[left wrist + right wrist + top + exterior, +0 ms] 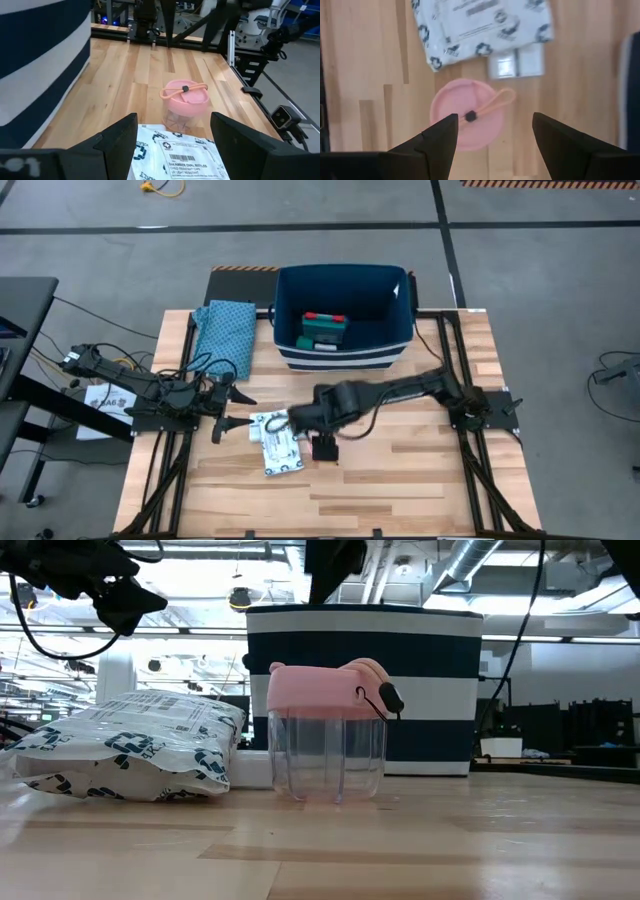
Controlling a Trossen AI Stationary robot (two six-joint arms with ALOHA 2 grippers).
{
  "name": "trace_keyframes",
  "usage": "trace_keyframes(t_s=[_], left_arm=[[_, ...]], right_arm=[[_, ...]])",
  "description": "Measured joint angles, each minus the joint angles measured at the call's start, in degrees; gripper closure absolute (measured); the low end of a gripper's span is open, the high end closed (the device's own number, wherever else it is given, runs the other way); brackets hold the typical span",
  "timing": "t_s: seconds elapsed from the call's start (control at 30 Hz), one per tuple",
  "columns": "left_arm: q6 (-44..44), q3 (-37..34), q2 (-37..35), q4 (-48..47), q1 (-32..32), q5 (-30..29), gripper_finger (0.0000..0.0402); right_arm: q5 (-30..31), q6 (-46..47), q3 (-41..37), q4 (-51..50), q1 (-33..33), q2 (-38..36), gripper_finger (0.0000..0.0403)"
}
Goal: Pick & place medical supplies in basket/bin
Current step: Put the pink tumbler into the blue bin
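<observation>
Reaching in from three o'clock, the right gripper (492,137) hangs with jaws released above the pink-lidded cup (466,115) at the bench's (400,480) centre, while the left gripper (172,135), jaws likewise parted, points at the white packet (175,157) from nine o'clock.

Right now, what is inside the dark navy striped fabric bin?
In the high view, the dark navy striped fabric bin holds a teal-and-red box on its floor. Its near wall hides the floor strip beside it, so anything there cannot be seen.
</observation>
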Motion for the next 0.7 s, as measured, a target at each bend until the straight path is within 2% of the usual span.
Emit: trace_keyframes(t_s=[0.13, 0.57, 0.7], left_arm=[[0.0, 0.0, 0.0, -0.02, -0.02, 1.42, 0.0161], [-0.02, 0.0, 0.0, -0.22, -0.02, 1.6, 0.0161], [-0.02, 0.0, -0.01, -0.22, -0.01, 1.57, 0.0161]], right_arm=[[-0.02, 0.94, -0.02, 1.12, 1.4, 2.09, 0.0154], [0.1, 3.81, 0.04, 3.6, 1.37, 2.23, 0.0154], [2.57, 5.92, 0.04, 3.29, 1.36, 2.23, 0.0154]])
